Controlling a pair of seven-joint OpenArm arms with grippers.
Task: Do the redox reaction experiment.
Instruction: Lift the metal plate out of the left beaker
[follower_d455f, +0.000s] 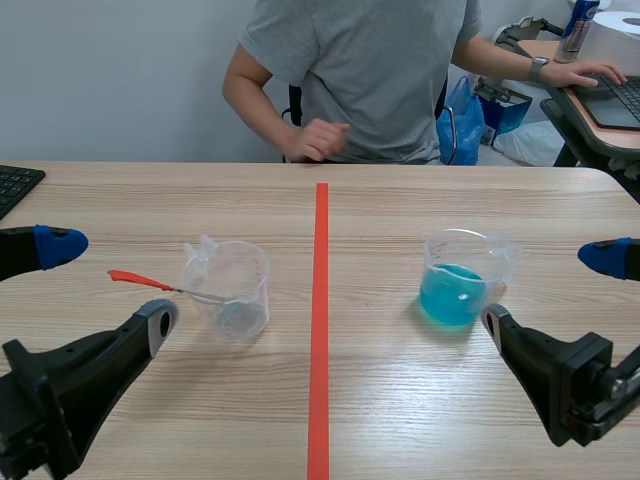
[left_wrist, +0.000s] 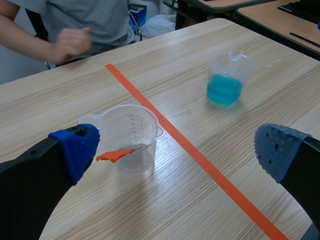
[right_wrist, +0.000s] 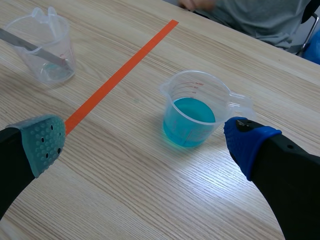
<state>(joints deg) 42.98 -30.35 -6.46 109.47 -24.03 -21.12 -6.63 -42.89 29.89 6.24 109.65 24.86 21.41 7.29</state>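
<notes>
Right wrist view, spoon (right_wrist: 27, 46) handle cut off, tip indistinct

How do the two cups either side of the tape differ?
The right cup is roughly half full of blue liquid; the left cup holds none of it. An orange-handled tool leans in the left cup; the right cup has none. Both are clear, upright measuring cups.

Pale grey wall (follower_d455f: 120, 70); light wood table (follower_d455f: 420, 400); second desk (follower_d455f: 582, 116) far right; blue bag (follower_d455f: 460, 120) beside.
</notes>
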